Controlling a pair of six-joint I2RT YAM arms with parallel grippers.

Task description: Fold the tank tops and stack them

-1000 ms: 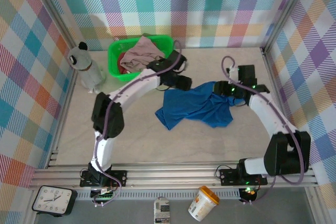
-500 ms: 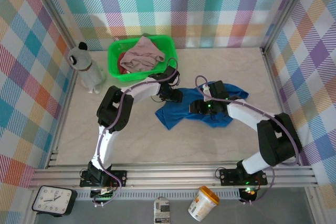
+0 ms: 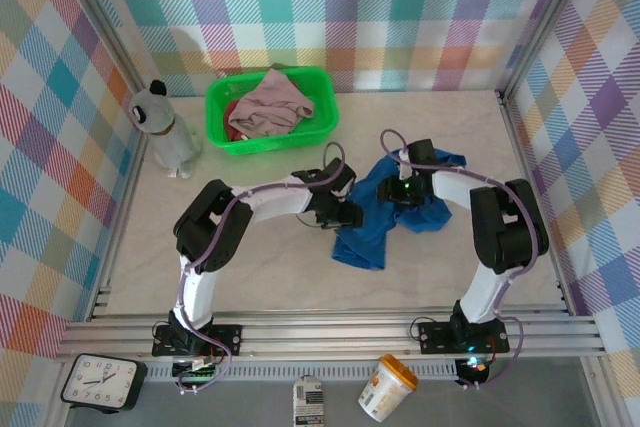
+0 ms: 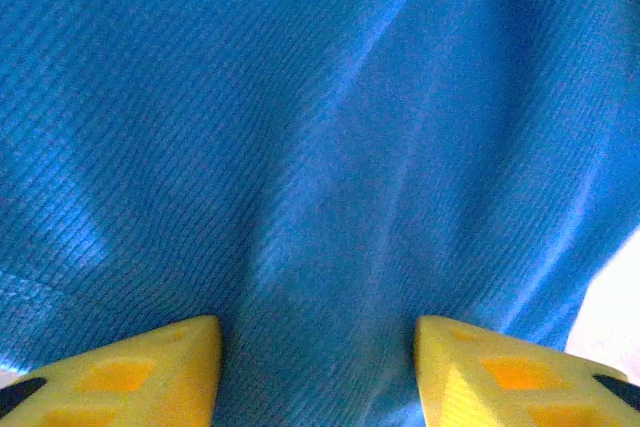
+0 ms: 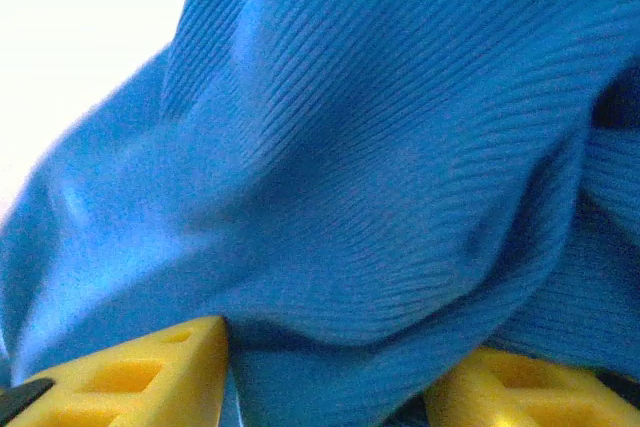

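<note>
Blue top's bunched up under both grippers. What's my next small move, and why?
Probably close both grippers on the cloth: the blue top lies crumpled, and its fabric sits between the spread fingers of the left gripper and right gripper, ready to pull flat.

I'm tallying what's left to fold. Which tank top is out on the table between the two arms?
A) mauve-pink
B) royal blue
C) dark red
B: the blue tank top lies crumpled on the table, while the mauve-pink top sits in the green basket.
</note>
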